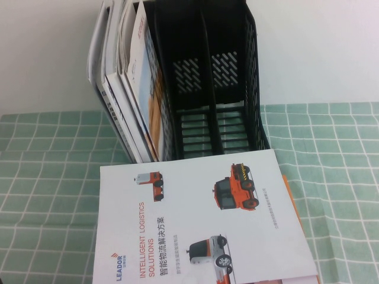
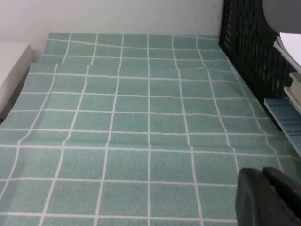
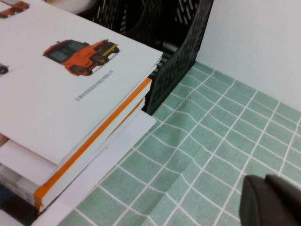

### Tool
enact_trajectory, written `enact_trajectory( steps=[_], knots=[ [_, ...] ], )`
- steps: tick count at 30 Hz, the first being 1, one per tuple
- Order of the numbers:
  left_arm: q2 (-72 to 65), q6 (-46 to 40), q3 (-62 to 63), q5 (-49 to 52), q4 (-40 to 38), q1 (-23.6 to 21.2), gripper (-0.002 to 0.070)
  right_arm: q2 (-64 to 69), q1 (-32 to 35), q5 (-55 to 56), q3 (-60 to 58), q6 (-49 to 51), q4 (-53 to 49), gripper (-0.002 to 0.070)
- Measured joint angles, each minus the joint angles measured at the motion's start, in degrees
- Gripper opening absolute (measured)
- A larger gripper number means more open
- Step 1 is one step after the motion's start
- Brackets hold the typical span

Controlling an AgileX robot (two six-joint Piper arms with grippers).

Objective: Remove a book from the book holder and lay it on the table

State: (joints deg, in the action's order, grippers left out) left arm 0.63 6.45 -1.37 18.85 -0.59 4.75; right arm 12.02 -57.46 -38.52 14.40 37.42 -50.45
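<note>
The book (image 1: 195, 225) was smooth white paper with a slight sheen. The book holder (image 1: 225, 89) was matt black plastic, perforated and slatted. The table (image 2: 141, 117) wore a mint-green cloth, finely textured and creased. Both gripper tips looked dull black.

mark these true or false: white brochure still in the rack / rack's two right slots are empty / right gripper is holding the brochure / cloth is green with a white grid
1. The white brochure stands in the rack: false, it lies flat on a stack in front of it.
2. The rack's two right slots are empty: true.
3. The right gripper holds the brochure: false, its jaws are shut on nothing, above the cloth.
4. The cloth is green with a white grid: true.
5. The left gripper touches the rack: false, it is apart from it.
</note>
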Motion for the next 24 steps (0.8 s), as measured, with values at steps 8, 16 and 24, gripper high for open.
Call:
enact_trajectory(
  steps=[8,16,24],
  knots=[
    [0.0,-1.3,0.0,0.3,-0.3,-0.1,-0.0001,0.0,0.0,-0.1,0.0,0.0,0.0,-0.0001],
    [0.0,-3.9,0.0,0.4,-2.6,-0.1,-0.0002,0.0,0.0,-0.1,0.0,0.0,0.0,-0.0001],
    [0.0,-5.9,0.0,0.4,-3.5,-0.1,-0.0002,0.0,0.0,-0.1,0.0,0.0,0.0,-0.0001]
  ],
)
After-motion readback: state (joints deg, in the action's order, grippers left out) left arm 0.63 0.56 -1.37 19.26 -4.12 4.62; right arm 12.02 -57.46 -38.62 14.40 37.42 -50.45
